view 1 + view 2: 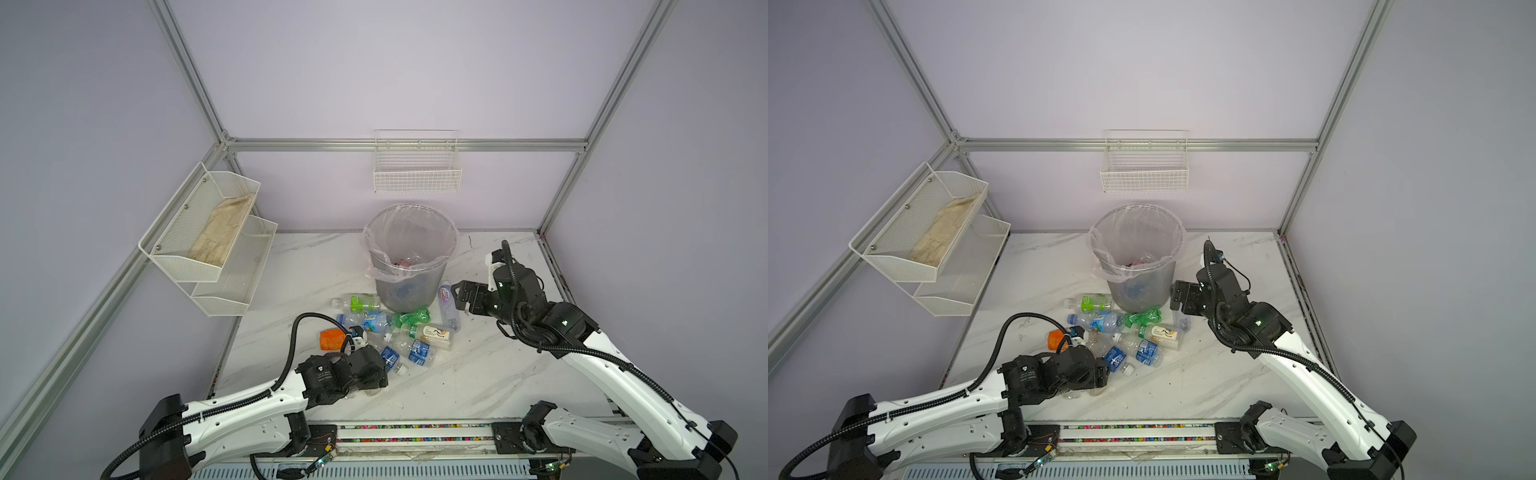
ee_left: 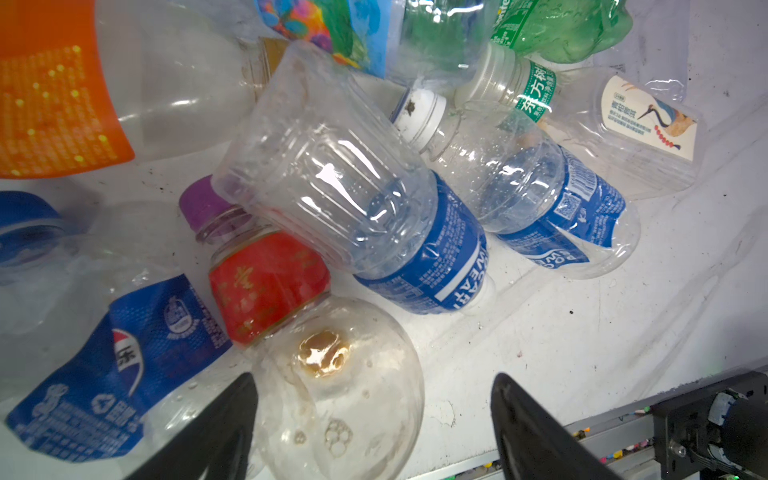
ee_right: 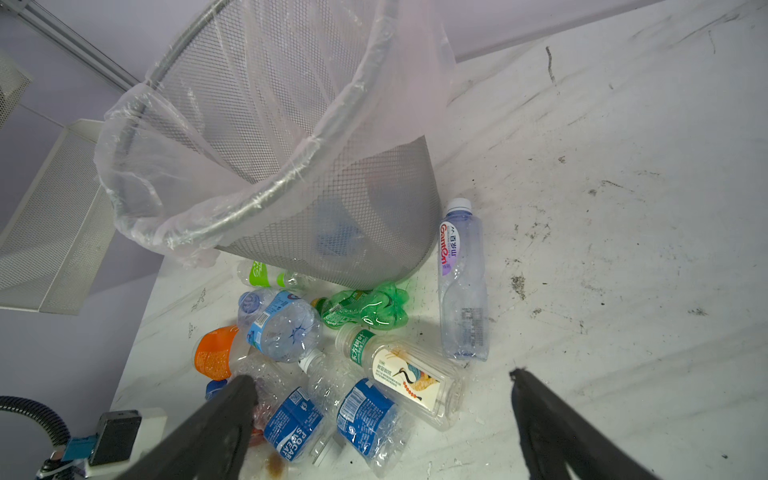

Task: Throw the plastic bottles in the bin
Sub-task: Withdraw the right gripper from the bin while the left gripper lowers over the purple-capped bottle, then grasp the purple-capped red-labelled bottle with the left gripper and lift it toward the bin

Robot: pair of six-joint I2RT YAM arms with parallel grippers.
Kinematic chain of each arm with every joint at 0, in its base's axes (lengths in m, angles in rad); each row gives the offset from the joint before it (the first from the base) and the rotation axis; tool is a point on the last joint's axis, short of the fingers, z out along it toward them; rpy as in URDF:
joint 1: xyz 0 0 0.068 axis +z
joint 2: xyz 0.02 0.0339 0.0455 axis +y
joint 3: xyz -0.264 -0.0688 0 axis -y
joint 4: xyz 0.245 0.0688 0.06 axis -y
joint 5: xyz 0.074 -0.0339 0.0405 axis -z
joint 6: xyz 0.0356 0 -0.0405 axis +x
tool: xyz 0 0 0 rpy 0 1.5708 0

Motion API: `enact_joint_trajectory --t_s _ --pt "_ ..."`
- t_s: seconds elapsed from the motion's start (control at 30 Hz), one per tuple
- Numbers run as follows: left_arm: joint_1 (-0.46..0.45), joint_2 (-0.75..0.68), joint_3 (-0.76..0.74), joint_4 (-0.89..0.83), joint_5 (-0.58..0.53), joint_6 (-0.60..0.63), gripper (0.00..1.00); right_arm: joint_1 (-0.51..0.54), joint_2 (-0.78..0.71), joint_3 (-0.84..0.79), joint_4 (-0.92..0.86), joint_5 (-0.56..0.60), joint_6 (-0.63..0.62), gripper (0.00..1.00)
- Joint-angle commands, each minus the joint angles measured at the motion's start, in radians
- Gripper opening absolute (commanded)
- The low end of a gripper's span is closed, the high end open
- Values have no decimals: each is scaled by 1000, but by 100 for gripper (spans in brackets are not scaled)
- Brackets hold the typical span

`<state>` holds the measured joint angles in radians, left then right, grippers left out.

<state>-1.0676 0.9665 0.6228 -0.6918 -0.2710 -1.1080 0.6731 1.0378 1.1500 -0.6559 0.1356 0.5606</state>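
Small clear plastic bottles [image 1: 376, 321] are lying heaped just in front of a round grey mesh bin [image 1: 399, 291] lined with a clear bag.
The heap is sitting on the white marbled desk [image 1: 478, 374], and a few more bottles are showing through the bin's wall. At the heap's near edge, the left gripper [image 2: 372, 378] is standing open around the base of a round clear bottle with a red label [image 2: 270, 286], neither finger touching it. The right gripper [image 3: 380, 376] is hanging wide open and empty just right of the bin.
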Motion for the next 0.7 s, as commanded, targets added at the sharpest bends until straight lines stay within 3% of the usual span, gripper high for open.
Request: enact_joint_trajectory --t_s 0.0,0.5,0.67 --pt "9 5 -59 49 25 -14 84 0 -19 -36 29 -7 35 97" --pt "31 -1 -162 109 48 -61 73 0 -72 -111 39 -3 84 97" --pt "44 38 -169 142 66 -53 76 0 -76 -126 43 -13 96 97"
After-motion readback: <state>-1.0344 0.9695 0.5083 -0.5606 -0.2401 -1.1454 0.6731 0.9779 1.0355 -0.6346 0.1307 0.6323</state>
